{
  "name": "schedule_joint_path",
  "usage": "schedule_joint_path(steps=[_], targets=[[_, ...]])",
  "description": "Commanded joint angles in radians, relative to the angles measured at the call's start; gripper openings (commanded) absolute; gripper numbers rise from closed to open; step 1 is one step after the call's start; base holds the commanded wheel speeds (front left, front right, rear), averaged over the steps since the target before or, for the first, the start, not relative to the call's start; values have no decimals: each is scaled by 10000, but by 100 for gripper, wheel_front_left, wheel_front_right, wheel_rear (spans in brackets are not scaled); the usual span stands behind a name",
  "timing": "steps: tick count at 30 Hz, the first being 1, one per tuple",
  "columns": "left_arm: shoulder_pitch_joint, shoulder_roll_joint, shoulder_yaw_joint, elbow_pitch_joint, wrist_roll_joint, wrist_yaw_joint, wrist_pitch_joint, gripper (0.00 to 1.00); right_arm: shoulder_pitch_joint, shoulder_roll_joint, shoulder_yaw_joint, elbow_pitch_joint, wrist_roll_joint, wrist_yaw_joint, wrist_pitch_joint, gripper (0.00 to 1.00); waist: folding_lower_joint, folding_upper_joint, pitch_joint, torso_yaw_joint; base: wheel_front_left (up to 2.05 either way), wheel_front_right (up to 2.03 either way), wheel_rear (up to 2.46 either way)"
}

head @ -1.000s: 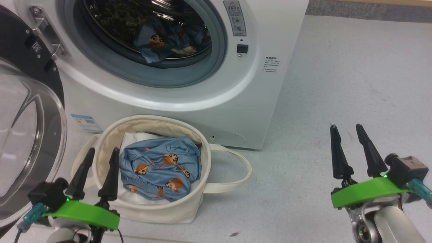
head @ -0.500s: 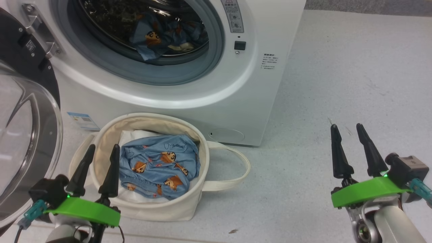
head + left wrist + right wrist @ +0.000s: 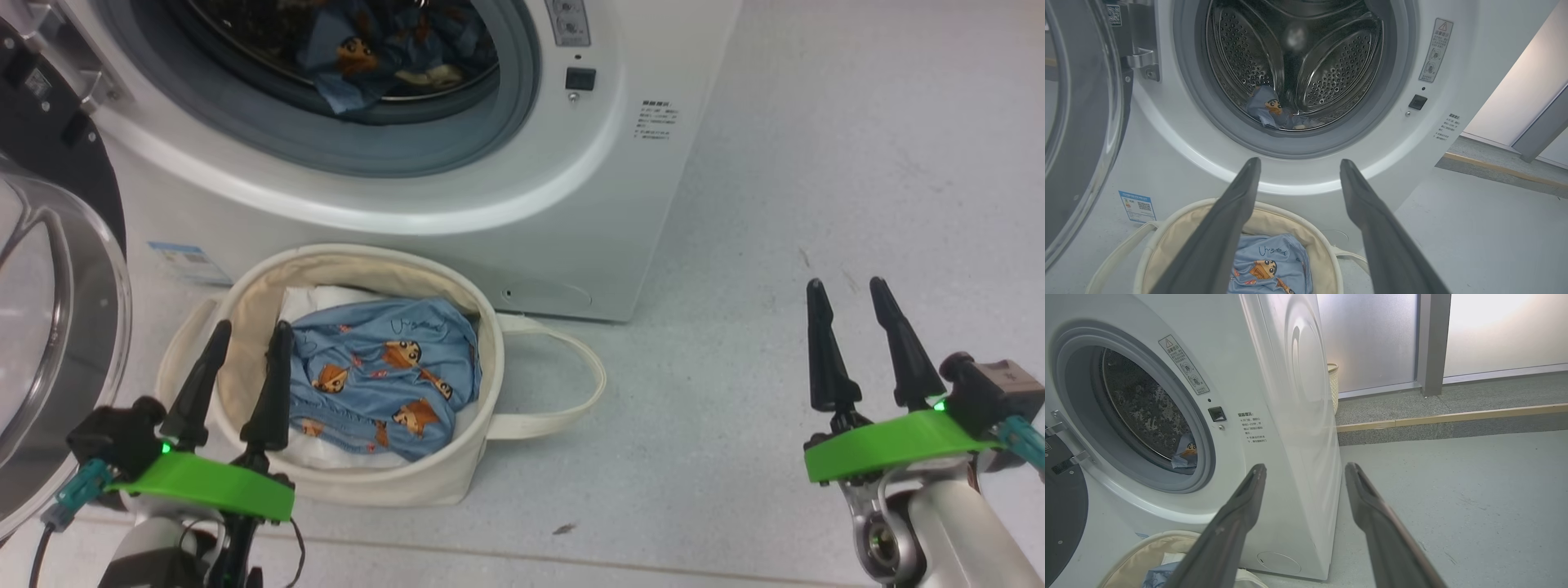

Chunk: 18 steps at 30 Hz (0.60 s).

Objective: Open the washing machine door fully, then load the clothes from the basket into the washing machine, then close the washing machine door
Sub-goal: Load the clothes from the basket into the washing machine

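Note:
The white washing machine (image 3: 620, 188) stands with its door (image 3: 57, 327) swung wide to the left. One blue printed garment (image 3: 384, 57) lies in the drum (image 3: 1306, 73). Another of the clothes (image 3: 384, 371) rests in the cream basket (image 3: 457, 482) on the floor before the machine, on top of a white cloth. My left gripper (image 3: 251, 333) hovers open over the basket's left rim, empty. My right gripper (image 3: 846, 287) is open and empty over bare floor at the right. In the left wrist view the fingers (image 3: 1233, 212) point at the drum opening.
A grey floor (image 3: 816, 163) spreads to the right of the machine. In the right wrist view a low step with a wooden edge (image 3: 1453, 416) and a frosted glass wall run behind. A wicker bin (image 3: 1333, 388) stands behind the washer.
The head camera has tilted down a little, so washer and basket sit higher in the picture. Both grippers stay open and in about the same places.

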Motion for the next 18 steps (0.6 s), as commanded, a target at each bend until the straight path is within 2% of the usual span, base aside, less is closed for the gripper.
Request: schedule_joint_path(steps=[1, 10, 18], targets=[[-368, 212, 356, -324, -12, -58, -59, 100, -234, -3, 121, -353, -82, 4, -124, 100, 0, -1, 97, 24, 0, 0, 0], [-936, 29, -147, -329, -172, -58, -59, 100, -324, -5, 8, -413, -233, 4, -124, 100, 0, -1, 624, 449, 0, 0, 0], [-1740, -217, -846, -177, -390, -58, -59, 100, -471, -59, -37, -399, -324, 4, -124, 100, 0, -1, 1072, 1153, 0, 0, 0]])
